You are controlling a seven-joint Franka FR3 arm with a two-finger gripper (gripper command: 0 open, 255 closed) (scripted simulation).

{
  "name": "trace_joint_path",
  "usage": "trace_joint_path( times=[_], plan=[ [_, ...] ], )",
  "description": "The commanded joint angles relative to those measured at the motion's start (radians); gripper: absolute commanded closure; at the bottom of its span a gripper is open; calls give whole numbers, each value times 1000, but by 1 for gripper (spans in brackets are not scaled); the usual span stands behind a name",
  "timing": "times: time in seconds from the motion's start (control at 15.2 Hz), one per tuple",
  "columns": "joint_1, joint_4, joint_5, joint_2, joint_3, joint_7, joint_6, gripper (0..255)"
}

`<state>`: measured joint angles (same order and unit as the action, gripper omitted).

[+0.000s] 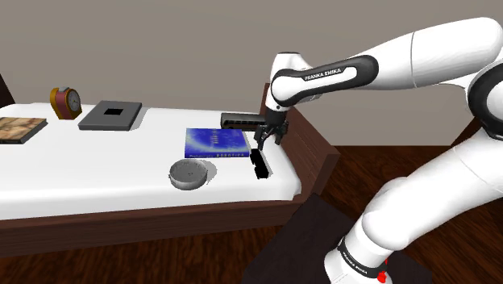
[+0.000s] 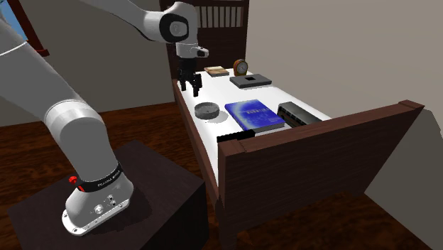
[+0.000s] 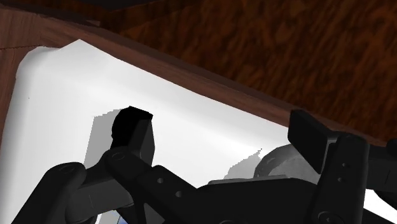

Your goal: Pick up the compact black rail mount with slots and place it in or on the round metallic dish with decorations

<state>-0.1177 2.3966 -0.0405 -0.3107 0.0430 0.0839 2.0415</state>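
Empty jaws hang wide apart over the black rail mount (image 1: 259,164), which lies on the bed's white mattress (image 1: 81,173) beside the blue book (image 1: 216,143), likely spread for grasping it; the grey dish (image 1: 189,173) sits near.

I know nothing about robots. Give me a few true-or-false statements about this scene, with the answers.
1. The gripper is open and holds nothing. True.
2. The black mount already lies in the dish. False: it lies on the white surface, apart from the dish.
3. A blue book lies on the surface, between the dish and a long dark grey box. True.
4. The clock stands right beside the dish. False: it stands at the far end, next to a grey slab.
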Motion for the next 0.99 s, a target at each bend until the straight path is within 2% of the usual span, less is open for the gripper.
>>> trace_joint_path(
  times=[0.0, 0.46, 0.92],
  plan=[
    [-15, -19, 11, 70, -8, 10, 53, 0],
    [-57, -103, 39, 309, -39, 52, 209, 0],
    [-91, -238, 51, 552, -78, 86, 320, 0]
  ],
)
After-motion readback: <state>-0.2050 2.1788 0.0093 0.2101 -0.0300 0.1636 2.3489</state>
